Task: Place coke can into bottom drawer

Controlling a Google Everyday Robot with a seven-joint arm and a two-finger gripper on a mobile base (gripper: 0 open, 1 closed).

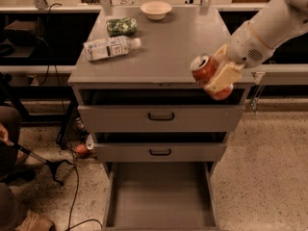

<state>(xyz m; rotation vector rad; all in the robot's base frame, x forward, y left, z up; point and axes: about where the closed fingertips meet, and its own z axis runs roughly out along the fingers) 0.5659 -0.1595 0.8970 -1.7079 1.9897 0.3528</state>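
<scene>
The coke can (206,71) is red with a silver top and is tilted to the left in the air, at the front right edge of the cabinet top. My gripper (220,76) is shut on the coke can, its cream fingers (224,75) clasping the can's side, with the white arm reaching in from the upper right. The bottom drawer (161,201) is pulled fully open below, a wide grey tray with nothing in it. The can hangs above and in front of the two upper drawers.
On the grey cabinet top (173,47) lie a clear plastic bottle with a white label (110,47), a green bag (121,26) and a white bowl (156,9). The two upper drawers (160,117) stand slightly open. A person's legs (14,186) and cables are at the left on the floor.
</scene>
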